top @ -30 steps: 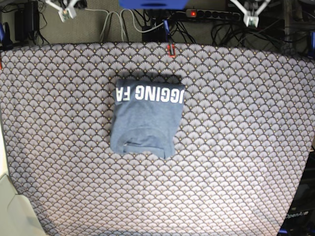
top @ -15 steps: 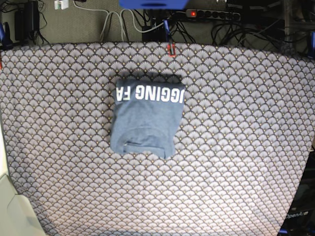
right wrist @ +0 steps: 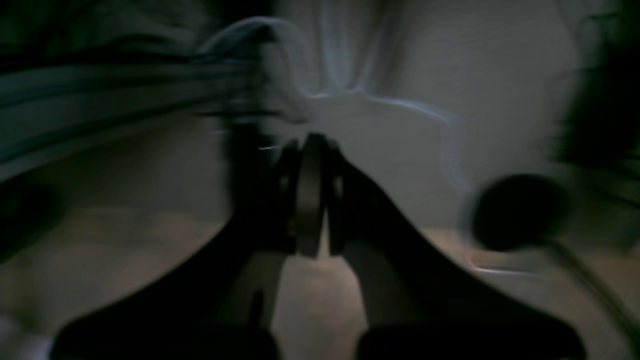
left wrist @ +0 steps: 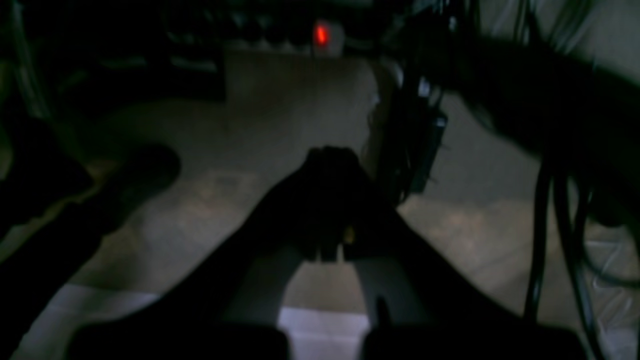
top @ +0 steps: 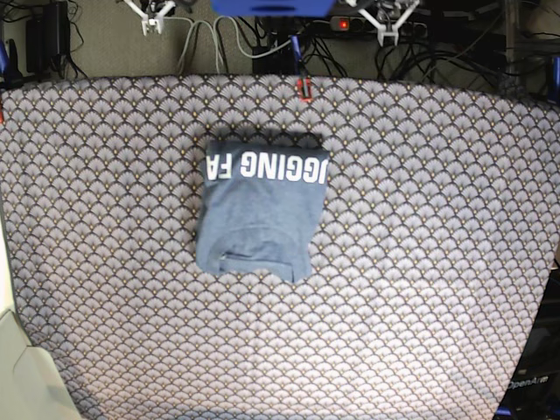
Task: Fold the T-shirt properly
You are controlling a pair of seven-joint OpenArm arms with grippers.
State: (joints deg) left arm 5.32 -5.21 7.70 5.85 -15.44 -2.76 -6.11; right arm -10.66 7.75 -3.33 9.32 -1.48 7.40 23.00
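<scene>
The slate-blue T-shirt (top: 258,214) lies folded into a compact rectangle at the middle of the scallop-patterned table cover (top: 437,262), with white lettering along its far edge. My right gripper (top: 153,19) hangs beyond the table's far edge at the upper left, far from the shirt. Its wrist view shows the fingers (right wrist: 310,200) pressed together and empty over the floor. My left gripper (top: 387,24) hangs at the upper right, also beyond the far edge. Its dark wrist view shows the fingers (left wrist: 327,170) together and empty. The shirt does not show in either wrist view.
A power strip with a red light (top: 343,24) and several cables (top: 210,44) lie on the floor behind the table. A red clip (top: 304,87) sits on the far edge. A cream-coloured object (top: 17,367) stands at the lower left corner.
Both grippers have moved inward along the top of the base view, toward the centre. The folded T-shirt has not moved.
</scene>
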